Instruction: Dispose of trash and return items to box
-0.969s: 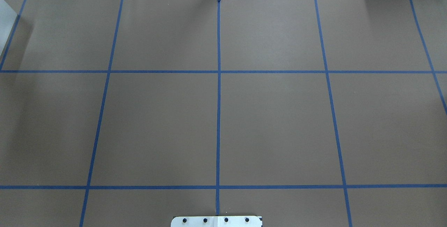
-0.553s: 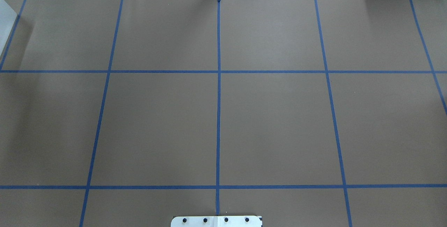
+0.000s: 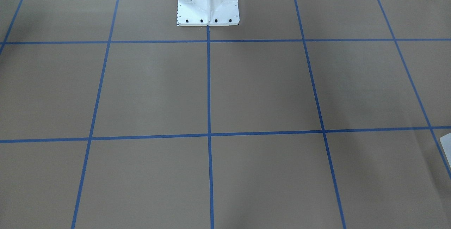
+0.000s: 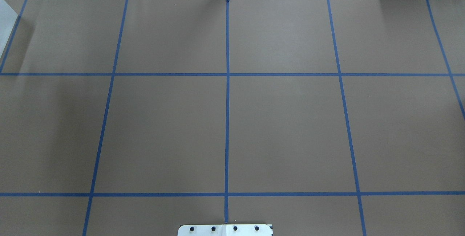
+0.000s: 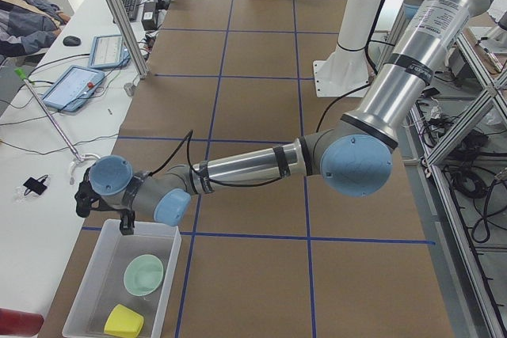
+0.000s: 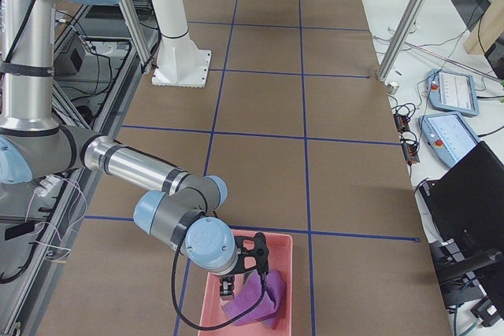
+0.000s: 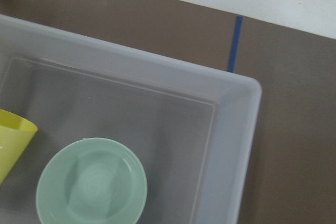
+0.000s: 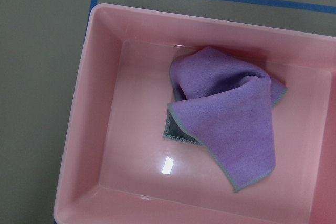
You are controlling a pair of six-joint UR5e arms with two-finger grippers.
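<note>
The left jaws hang just above one corner of the clear bin (image 5: 170, 275). I only see them from the counter's far end, so I cannot tell whether they are spread or pressed together. The right jaws hang low over the pink bin (image 6: 282, 269), and there too I cannot tell how they stand. Neither wrist camera catches them; each looks straight down into its bin.

In the clear bin a green bowl (image 7: 92, 182) sits upright with a yellow cup (image 7: 10, 140) just beside it. A purple cloth (image 8: 231, 124) lies crumpled on the floor of the pink bin.

Taking the white pedestal (image 3: 208, 0) as the mark, the clear bin stands far out to its left, on the robot's left side, at the end of the counter (image 4: 283, 130). The pink bin stands far out to the pedestal's right, at the opposite end. Both arms reach out low towards their bins. In front of the pedestal the counter is brown paper crossed by a grid of blue tape (image 4: 227, 83), with one line running straight out from the pedestal's foot
</note>
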